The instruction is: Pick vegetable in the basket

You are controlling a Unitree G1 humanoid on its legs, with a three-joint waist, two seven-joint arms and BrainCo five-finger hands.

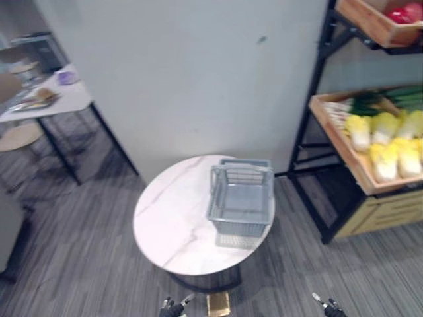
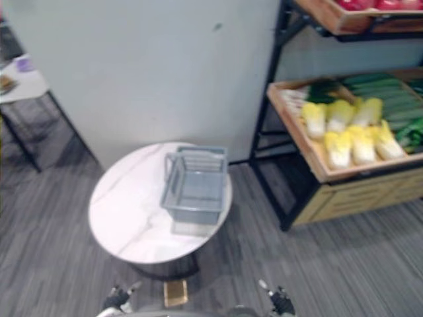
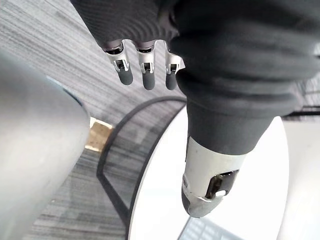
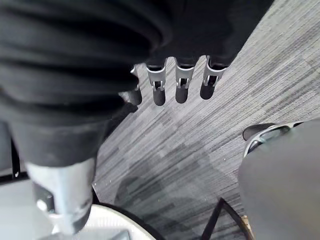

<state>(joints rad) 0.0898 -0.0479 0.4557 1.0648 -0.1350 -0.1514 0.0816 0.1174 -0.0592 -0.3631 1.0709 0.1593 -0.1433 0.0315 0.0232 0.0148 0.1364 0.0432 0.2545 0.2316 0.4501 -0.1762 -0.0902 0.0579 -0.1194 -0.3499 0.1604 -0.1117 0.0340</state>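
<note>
A grey wire basket point(image 1: 239, 226) with nothing in it stands on the right half of a round white marble table point(image 1: 168, 221). Vegetables lie on a wooden shelf tray at the right: pale yellow cabbages point(image 1: 386, 145), green vegetables point(image 1: 390, 99) behind them, and red ones point(image 1: 404, 13) in the upper tray. My left hand point(image 1: 173, 307) and right hand point(image 1: 328, 306) hang low at the near edge, in front of the table and well short of the shelf. In the wrist views the left hand's fingers point(image 3: 144, 75) and the right hand's fingers point(image 4: 180, 87) are straight and hold nothing.
The black metal rack point(image 1: 305, 132) holding the trays stands right of the table against a white wall. A second table point(image 1: 46, 99) with dishes and a round stool point(image 1: 20, 135) sit far left. A small tan block point(image 1: 218, 304) lies on the grey floor under the table's near edge.
</note>
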